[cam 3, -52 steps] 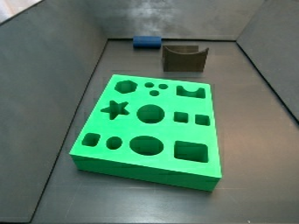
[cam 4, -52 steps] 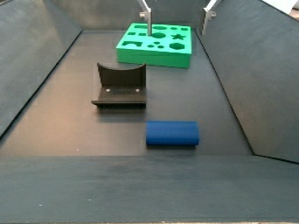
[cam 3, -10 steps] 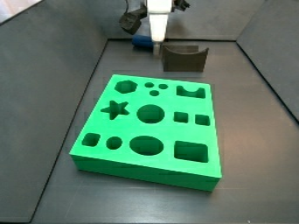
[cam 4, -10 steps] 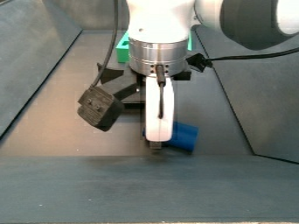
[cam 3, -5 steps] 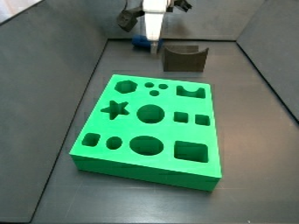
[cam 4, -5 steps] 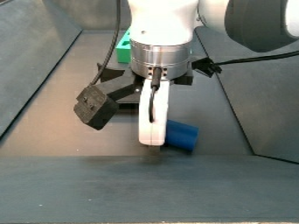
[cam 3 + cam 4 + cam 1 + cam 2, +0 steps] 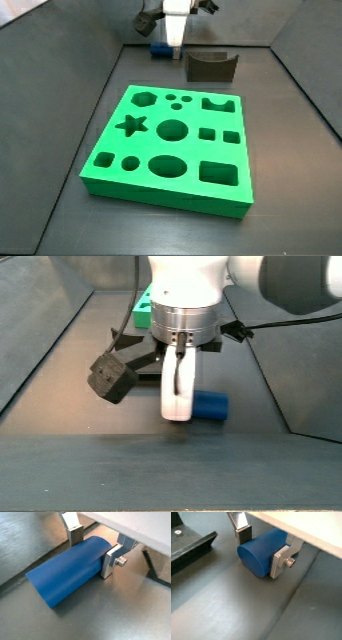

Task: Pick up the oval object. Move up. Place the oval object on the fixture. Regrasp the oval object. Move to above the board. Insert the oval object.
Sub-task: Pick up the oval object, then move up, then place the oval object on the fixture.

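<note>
The oval object (image 7: pixel 67 574), a blue rounded block, lies on its side on the dark floor. My gripper (image 7: pixel 91 548) is down over one end of it, and a silver finger (image 7: pixel 110 559) presses each flank in both wrist views, the block (image 7: pixel 261 553) filling the gap. In a side view the gripper (image 7: pixel 178 411) stands upright on the floor with the block (image 7: pixel 211 406) sticking out beside it. The fixture (image 7: pixel 210 66), dark with a U-shaped notch, stands just beside the gripper (image 7: pixel 166 45). The green board (image 7: pixel 171 148) lies further along the floor.
Grey walls enclose the floor on all sides, and the back wall is close behind the gripper in a side view. The fixture's base plate (image 7: pixel 191 547) lies near the fingers. A dark wrist camera (image 7: pixel 112 374) hangs off the arm.
The gripper has come down the last bit onto the blue block and its fingers now sit against the block's sides. The block has shifted slightly. Board and fixture have not moved.
</note>
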